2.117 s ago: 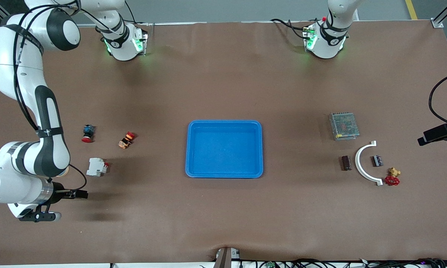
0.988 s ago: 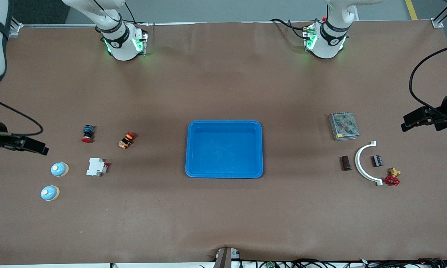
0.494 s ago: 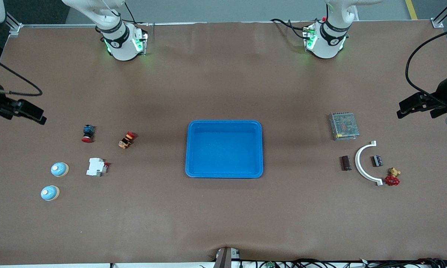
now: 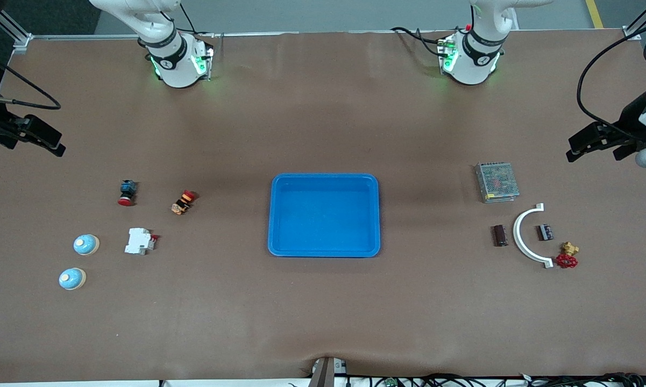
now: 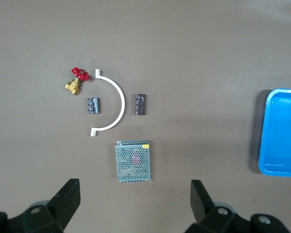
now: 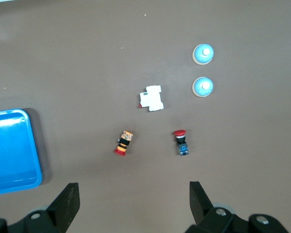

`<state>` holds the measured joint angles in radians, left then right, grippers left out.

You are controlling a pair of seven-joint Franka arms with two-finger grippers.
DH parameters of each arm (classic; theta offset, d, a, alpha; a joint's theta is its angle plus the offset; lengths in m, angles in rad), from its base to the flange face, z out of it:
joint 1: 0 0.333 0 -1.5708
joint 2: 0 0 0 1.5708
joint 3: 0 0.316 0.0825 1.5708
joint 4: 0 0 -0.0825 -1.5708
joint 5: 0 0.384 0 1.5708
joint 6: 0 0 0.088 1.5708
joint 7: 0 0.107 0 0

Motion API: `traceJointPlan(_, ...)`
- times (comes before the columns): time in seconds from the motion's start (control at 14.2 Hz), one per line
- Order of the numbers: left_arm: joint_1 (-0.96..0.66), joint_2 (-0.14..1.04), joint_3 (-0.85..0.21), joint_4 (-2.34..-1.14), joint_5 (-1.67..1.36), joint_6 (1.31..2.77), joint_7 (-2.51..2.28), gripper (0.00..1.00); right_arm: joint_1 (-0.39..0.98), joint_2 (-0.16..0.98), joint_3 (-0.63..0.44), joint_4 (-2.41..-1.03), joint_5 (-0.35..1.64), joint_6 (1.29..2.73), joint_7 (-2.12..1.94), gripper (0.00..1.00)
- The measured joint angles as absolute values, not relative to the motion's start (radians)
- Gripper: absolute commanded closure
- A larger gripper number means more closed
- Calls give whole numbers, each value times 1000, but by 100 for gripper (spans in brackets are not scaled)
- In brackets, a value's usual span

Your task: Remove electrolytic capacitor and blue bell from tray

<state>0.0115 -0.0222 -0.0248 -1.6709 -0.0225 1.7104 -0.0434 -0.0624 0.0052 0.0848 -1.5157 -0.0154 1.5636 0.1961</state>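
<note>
Brown table (image 4: 323, 123), tray (image 4: 324, 250) empty at centre. Capacitors (image 4: 499, 235) toward left arm's end, blue bells (image 4: 86, 244) toward right's. I'd pinch capacitor's rigid sides; bell dome slippery, grasp base. Left gripper (image 5: 136, 199), right gripper (image 6: 133, 199) released, raised at table ends.

You have one blue tray (image 4: 324, 215) in front of you, and two blue bells (image 4: 86, 244) (image 4: 72, 279) lying side by side. You can count two electrolytic capacitors, a brown one (image 4: 499, 235) and a dark one (image 4: 545, 232), plus one white curved bracket (image 4: 523, 237), one brass valve with a red handwheel (image 4: 567, 256) and one metal-mesh power supply (image 4: 496, 182). You also have two push-button switches, one with a blue body (image 4: 127, 192) and one with an orange body (image 4: 183, 202), and one white circuit breaker (image 4: 140, 241), making eleven things in all.
</note>
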Motion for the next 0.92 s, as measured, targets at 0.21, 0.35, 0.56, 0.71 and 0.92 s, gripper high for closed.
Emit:
traceJointPlan(0.21, 13, -21, -32, -1674, -22, 1716, -43, 0, -66, 5, 76, -1518, 1, 1578, 177, 0)
traceJointPlan(0.35, 13, -21, -33, -1674, -22, 1717, -43, 0, -66, 5, 73, -1518, 5, 1581, 170, 0)
traceJointPlan(0.56, 12, -17, -38, -1674, -22, 1719, -43, 0, -66, 5, 67, -1518, 29, 1588, 168, 0)
traceJointPlan(0.71, 13, -13, -38, -1666, -23, 1728, -43, 0, -65, 5, 54, -1518, 36, 1597, 159, 0)
traceJointPlan(0.92, 22, 1, -36, -1633, -22, 1729, -43, 0, -52, 4, 30, -1514, 37, 1610, 133, 0)
